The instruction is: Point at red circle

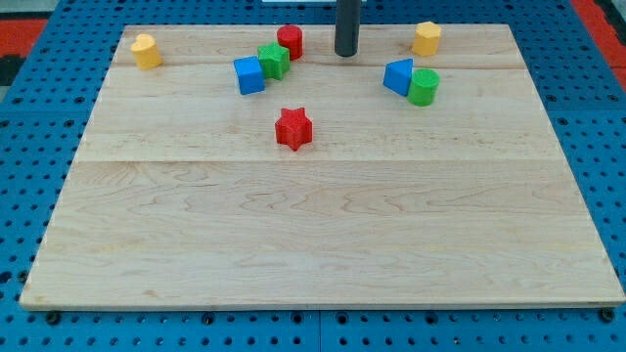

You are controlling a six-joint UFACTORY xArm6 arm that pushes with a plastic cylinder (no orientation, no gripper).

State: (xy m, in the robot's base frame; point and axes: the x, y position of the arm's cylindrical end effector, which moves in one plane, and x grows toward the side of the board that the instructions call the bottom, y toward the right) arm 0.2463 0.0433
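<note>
The red circle block (290, 41) stands near the view's top, left of centre, touching a green star block (274, 61). My tip (346, 54) rests on the wooden board (313, 225) a short way to the right of the red circle, apart from it. A red star block (292, 128) lies below, nearer the board's middle.
A blue cube (249, 75) sits left of the green star. A blue triangle block (398, 75) and a green circle block (424, 87) touch at the view's right. Yellow blocks sit at the top left (146, 51) and top right (426, 38).
</note>
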